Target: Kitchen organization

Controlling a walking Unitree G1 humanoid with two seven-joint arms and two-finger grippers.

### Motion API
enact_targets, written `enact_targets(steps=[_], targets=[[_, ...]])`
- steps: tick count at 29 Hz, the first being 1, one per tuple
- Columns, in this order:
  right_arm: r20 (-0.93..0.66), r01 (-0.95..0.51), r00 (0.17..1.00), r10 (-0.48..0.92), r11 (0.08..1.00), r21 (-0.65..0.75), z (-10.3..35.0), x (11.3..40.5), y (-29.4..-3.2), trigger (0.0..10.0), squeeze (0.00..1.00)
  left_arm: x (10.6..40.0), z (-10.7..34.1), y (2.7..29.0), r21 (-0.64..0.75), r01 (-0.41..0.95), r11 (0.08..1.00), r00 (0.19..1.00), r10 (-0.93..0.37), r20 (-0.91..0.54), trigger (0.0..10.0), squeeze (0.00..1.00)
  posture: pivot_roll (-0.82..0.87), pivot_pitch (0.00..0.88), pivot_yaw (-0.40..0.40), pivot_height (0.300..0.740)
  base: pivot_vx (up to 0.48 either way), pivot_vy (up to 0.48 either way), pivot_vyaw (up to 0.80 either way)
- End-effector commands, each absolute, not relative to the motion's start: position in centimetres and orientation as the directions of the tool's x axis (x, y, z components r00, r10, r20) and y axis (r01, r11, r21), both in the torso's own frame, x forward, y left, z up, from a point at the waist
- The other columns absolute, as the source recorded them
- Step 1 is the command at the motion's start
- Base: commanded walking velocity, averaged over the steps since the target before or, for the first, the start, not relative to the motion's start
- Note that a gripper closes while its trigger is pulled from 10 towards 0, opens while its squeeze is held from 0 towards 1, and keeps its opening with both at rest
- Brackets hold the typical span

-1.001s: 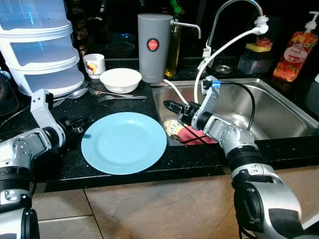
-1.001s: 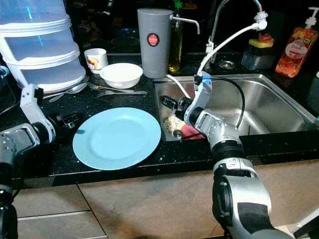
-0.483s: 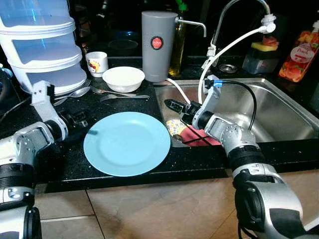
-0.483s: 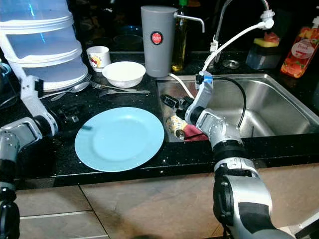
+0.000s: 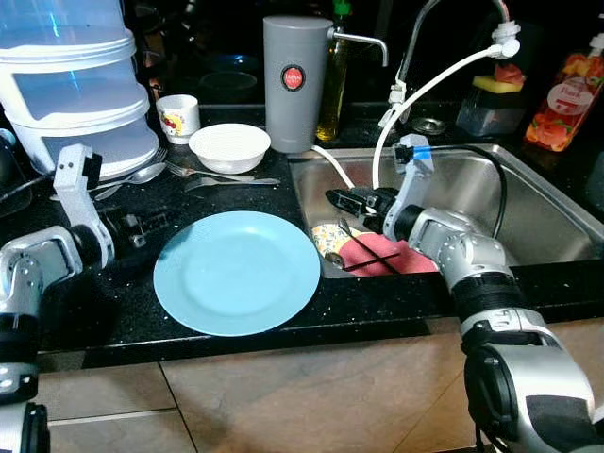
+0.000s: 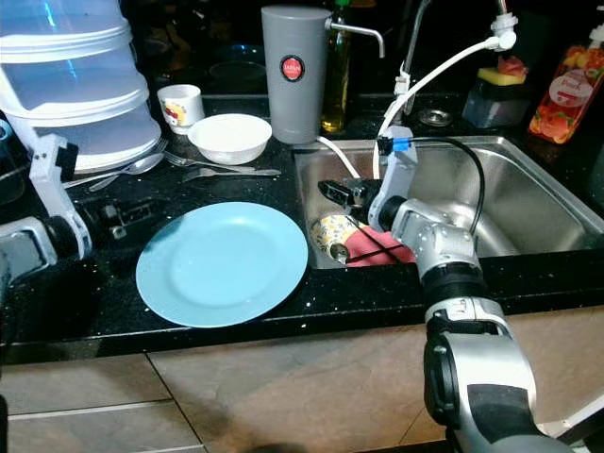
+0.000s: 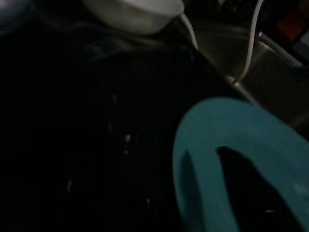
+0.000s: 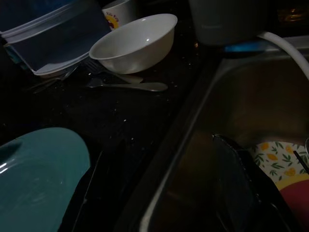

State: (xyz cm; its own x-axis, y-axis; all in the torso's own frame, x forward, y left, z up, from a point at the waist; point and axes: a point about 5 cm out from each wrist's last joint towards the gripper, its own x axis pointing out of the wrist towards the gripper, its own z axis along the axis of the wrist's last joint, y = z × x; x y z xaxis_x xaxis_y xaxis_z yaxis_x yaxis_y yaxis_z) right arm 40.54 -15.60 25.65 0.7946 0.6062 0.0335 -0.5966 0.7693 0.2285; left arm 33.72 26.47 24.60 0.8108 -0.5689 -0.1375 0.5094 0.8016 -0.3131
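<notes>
One blue plate [image 5: 237, 272] lies flat on the black desk [image 5: 283, 193], just beside the left claw [image 5: 143, 226], between it and the sink [image 5: 528, 203]. Whether the left claw's fingers are apart or together cannot be told. The right claw [image 5: 347, 201] hangs over the sink's near-left corner, fingers wide apart, holding nothing. Below it in the sink lie one patterned plate [image 5: 327, 241], a red plate [image 5: 396, 257] and two black-handled pieces of cutlery. Beyond the plate sit one white bowl [image 5: 228, 148], one mug [image 5: 177, 117], a fork [image 5: 222, 176], a spoon [image 5: 137, 176], a grey jug [image 5: 292, 83] and stacked plastic containers [image 5: 80, 85]. A white hose [image 5: 425, 94] arcs above the right claw.
</notes>
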Motion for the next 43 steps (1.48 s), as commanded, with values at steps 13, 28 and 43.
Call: enact_targets(steps=[13,28,43], targets=[[-0.164,-0.571,0.783,0.601,0.797,0.196,23.3,40.2,-16.3,10.0,0.00,33.1,24.2,26.5,-0.526,0.490,0.695,0.784,-0.615,-0.083,10.0,1.00,0.12,0.085,-0.036,0.740,0.000,0.000,0.00],[-0.179,-0.603,0.746,0.642,0.764,0.228,22.7,39.8,-14.5,10.0,0.00,34.4,20.5,22.3,-0.607,0.431,0.668,0.712,-0.665,-0.227,10.0,0.00,0.12,0.075,-0.030,0.740,0.000,0.000,0.00],[-0.048,-0.648,0.688,0.724,0.643,0.408,23.8,39.3,-11.9,10.0,0.00,35.3,22.3,23.7,-0.561,0.418,0.714,0.806,-0.577,-0.134,0.0,0.00,0.12,0.086,-0.033,0.740,0.000,0.000,0.00]])
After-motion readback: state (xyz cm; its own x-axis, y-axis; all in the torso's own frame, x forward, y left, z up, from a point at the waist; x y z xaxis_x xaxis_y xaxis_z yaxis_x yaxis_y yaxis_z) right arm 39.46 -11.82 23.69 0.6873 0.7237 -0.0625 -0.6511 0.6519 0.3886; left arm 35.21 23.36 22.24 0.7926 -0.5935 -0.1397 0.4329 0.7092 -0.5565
